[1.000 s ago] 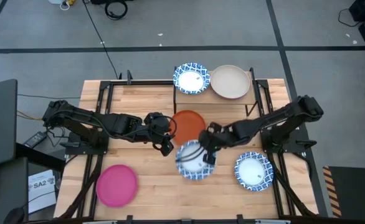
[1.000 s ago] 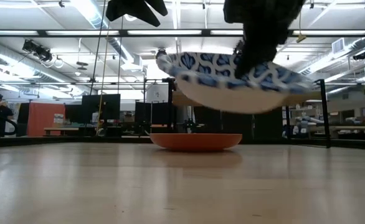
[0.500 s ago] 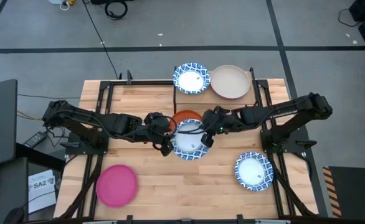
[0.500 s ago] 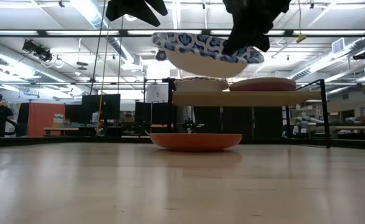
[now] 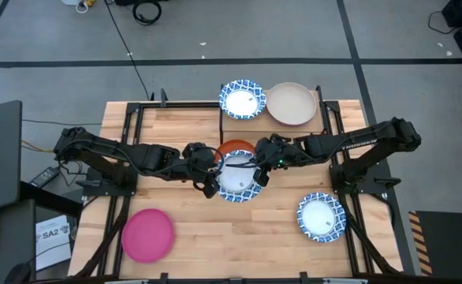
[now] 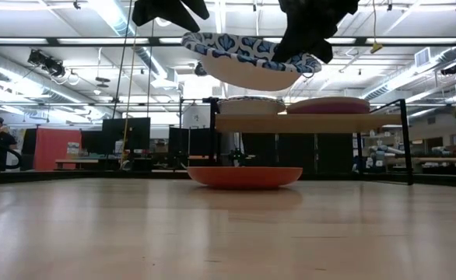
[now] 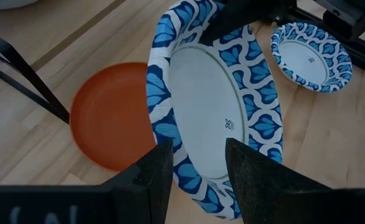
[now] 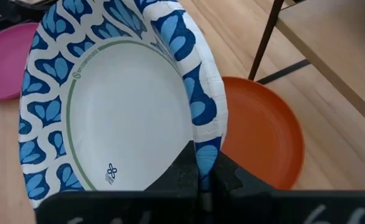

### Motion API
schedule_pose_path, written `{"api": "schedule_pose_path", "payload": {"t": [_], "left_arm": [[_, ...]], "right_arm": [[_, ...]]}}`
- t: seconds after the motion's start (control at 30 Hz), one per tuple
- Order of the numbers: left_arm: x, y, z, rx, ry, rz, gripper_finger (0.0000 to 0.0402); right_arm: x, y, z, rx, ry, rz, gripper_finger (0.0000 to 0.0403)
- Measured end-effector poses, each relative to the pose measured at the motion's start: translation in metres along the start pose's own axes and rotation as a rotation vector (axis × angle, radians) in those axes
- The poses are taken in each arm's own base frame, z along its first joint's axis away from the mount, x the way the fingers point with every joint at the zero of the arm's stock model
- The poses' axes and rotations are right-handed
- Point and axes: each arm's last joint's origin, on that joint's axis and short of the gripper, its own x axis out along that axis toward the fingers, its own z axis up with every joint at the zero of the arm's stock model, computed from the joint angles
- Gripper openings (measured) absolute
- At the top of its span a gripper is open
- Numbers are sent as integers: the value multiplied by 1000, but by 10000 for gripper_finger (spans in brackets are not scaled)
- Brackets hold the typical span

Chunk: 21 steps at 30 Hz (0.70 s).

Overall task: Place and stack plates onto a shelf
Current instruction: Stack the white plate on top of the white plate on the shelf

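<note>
Nearest the desk's [image 5: 176, 130] front edge lie a pink plate [image 5: 147, 234] on the left and a blue-rimmed plate [image 5: 321, 217] on the right, both empty. At mid-desk the right tool [image 5: 256, 175] is clamped tight on the rim of another blue-rimmed plate [image 5: 237, 178], held in the air above the orange plate [image 6: 244, 177], which rests on the desk in front of the shelf [image 5: 272, 125]. The right arm reaches in from the right, held high. The left tool [image 5: 209, 180], fingers partly open, sits just beside the raised plate's left edge, gripping nothing. Farthest back, the shelf carries a blue-rimmed plate [image 5: 241, 99] and a beige plate [image 5: 292, 103] side by side.
</note>
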Motion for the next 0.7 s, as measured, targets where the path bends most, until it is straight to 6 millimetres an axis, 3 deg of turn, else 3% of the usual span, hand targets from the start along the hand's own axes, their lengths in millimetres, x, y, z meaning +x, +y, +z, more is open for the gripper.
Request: {"api": "schedule_pose_path", "payload": {"t": [0.43, 0.7], "left_arm": [[0, 0, 0, -1, -1, 0, 153], [0, 0, 0, -2, -1, 0, 153]], "right_arm": [[0, -1, -5, -6, 69, 33, 12], [0, 4, 3, -1, -6, 81, 12]]}}
